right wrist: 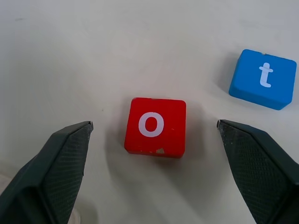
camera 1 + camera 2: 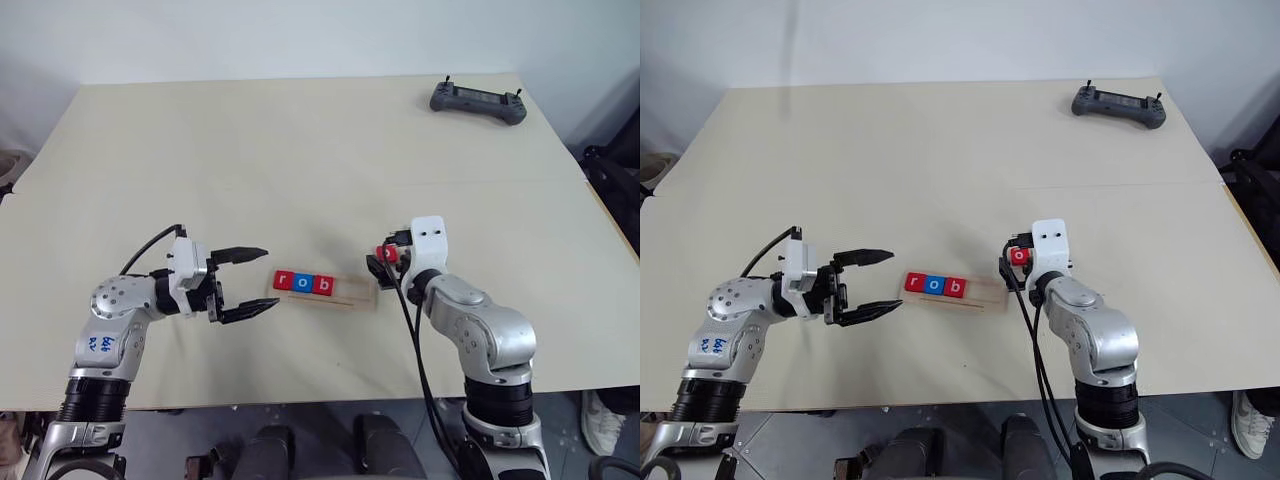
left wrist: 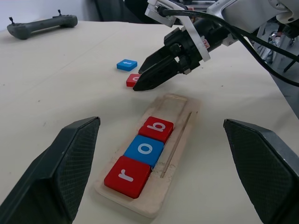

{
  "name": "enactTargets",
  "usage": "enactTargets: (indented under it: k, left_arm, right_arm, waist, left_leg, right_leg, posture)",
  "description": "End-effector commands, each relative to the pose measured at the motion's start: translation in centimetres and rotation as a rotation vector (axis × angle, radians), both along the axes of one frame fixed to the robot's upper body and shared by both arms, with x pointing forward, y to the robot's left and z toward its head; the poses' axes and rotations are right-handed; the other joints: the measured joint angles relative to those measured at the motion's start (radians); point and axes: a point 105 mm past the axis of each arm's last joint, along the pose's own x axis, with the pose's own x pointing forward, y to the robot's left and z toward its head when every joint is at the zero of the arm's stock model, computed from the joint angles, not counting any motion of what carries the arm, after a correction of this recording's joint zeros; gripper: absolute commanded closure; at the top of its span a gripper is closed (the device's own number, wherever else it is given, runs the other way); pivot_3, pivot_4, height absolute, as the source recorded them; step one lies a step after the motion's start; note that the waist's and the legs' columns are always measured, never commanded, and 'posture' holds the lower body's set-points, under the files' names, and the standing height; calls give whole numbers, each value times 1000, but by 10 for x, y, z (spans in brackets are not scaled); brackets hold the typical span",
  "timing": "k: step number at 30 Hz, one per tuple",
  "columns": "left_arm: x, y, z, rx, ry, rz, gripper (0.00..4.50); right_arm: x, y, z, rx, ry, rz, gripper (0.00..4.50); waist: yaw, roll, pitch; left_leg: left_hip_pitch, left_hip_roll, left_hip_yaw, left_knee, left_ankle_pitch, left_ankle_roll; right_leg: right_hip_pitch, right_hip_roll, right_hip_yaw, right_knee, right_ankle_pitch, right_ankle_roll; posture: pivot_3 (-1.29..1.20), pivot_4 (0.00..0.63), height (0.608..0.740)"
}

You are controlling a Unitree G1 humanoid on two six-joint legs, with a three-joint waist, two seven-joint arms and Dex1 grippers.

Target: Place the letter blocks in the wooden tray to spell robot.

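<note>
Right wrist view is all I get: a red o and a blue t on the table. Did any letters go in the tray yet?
Observer: Yes. The wooden tray holds the red r, the blue o and the red b, side by side from one end.
Operator: Is there room for my two?
Observer: Yes, the groove past the b is bare.
Operator: What's the other arm doing?
Observer: The left gripper is open and holds nothing, beside the tray's r end.

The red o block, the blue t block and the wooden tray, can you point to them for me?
red o block (image 1: 155,126), right wrist view, on its white letter.
blue t block (image 1: 264,78), right wrist view, on its top face.
wooden tray (image 3: 180,106), left wrist view, on its bare end.
</note>
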Motion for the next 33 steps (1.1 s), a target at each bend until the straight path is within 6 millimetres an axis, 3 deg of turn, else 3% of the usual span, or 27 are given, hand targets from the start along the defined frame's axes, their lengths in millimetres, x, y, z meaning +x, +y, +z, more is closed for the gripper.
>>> enactTargets:
  k: [1,8,12,17,23,29,33]
  left_arm:
    - [-2,2,9,-11,-38,5,0]
    - [-1,2,10,-12,-40,6,0]
    - [0,2,9,-13,-41,5,0]
    - [0,1,9,-13,-39,3,0]
    - [-1,-3,4,-14,-15,-20,0]
    - [0,-10,1,-16,4,-58,0]
    - [1,-13,2,-14,11,-76,0]
  right_arm:
    - [2,0,-3,-20,2,-9,625]
    - [2,-2,-4,-35,-4,-12,2986]
    - [1,-8,-1,-39,-10,-12,3036]
    - [-12,-34,3,-81,-12,-39,3036]
    - [-51,-69,1,-131,42,-94,3036]
    - [-89,-64,-21,-103,140,-121,3036]
    - [-94,-53,-24,-71,150,-130,3036]
  waist:
    - [0,0,0]
    - [-4,0,0]
    - [-4,0,0]
    - [2,0,0]
    - [7,0,0]
    - [4,0,0]
    - [3,-2,-1]
  left_leg:
    - [0,0,0,0,0,0]
    - [0,1,0,0,0,0]
    - [0,1,0,0,0,-1]
    - [0,0,0,0,0,0]
    - [-2,-3,0,0,0,1]
    - [-1,0,0,0,1,1]
    - [-1,0,0,0,1,0]
  right_leg:
    - [0,0,0,0,0,0]
    - [0,0,0,0,0,0]
    - [0,0,0,0,0,0]
    - [0,0,0,0,0,0]
    - [0,-1,0,-1,0,0]
    - [0,0,1,0,0,0]
    - [0,1,1,0,0,0]
  posture:
    - [0,150,740]
    - [0,150,740]
    - [0,150,740]
    - [0,150,740]
    - [0,150,740]
    - [0,150,740]
    - [0,150,740]
